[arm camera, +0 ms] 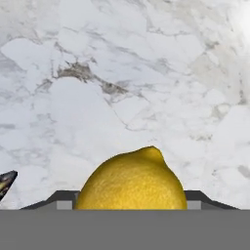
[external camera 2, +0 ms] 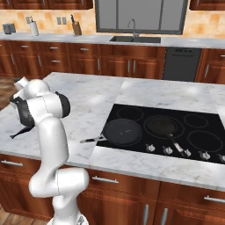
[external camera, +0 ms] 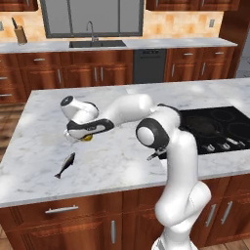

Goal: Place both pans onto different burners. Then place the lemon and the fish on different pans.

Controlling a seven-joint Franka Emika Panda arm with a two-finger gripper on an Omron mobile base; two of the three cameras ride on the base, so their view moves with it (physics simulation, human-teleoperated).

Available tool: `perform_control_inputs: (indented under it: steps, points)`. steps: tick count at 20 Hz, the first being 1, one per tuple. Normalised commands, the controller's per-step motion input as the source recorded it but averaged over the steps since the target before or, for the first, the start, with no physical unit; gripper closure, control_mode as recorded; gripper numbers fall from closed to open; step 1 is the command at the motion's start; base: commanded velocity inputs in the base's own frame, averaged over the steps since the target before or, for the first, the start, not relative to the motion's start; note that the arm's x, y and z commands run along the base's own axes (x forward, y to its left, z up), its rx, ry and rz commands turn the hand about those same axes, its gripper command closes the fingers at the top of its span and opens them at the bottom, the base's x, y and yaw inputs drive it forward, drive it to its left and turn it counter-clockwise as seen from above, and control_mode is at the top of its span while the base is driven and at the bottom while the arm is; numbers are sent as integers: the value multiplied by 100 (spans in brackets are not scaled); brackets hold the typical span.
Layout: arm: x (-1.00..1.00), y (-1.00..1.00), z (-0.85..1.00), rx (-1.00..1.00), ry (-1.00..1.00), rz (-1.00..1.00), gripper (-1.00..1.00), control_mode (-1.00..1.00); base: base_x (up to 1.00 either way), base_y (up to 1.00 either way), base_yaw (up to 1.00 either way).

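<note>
Pans: both sit on cooktop burners; step 1 looks done.
Lemon: on marble desk, left of cooktop, between end effector jaws.
End effector: closed around lemon; lemon not lifted yet.
Fish: on desk, near-left of lemon, untouched.
Left: lemon & fish to separate pans.

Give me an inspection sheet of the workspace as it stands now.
Surface: marble island counter with a black cooktop.
Job's things: both pans on burners, one front left, one beside it; lemon and fish on the marble.
Clutter: nothing seen.
Pincer: down at the lemon, which sits between its tips; grip cannot be told.
Cables: nothing seen.
Surroundings: sink, knife block, wooden cabinets.
</note>
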Motion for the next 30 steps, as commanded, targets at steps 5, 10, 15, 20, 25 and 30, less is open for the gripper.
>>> perform_control_inputs:
  steps: [5, 10, 15, 20, 25, 30]
  points:
    - [-48, -70, 12, 9, -13, -38, 100, -100, 0, 0, 0]
    - [-22, -76, 11, 8, -11, -43, 100, -100, 0, 0, 0]
    - [-10, -74, 7, 5, -8, -47, 100, -100, 0, 0, 0]
    - [0, -71, 38, 4, -8, -25, 100, -100, 0, 0, 0]
    - [0, -61, 21, 0, -1, 4, 100, -100, 0, 0, 0]
    - [2, -74, 3, 0, 0, 15, 100, -100, 0, 0, 0]
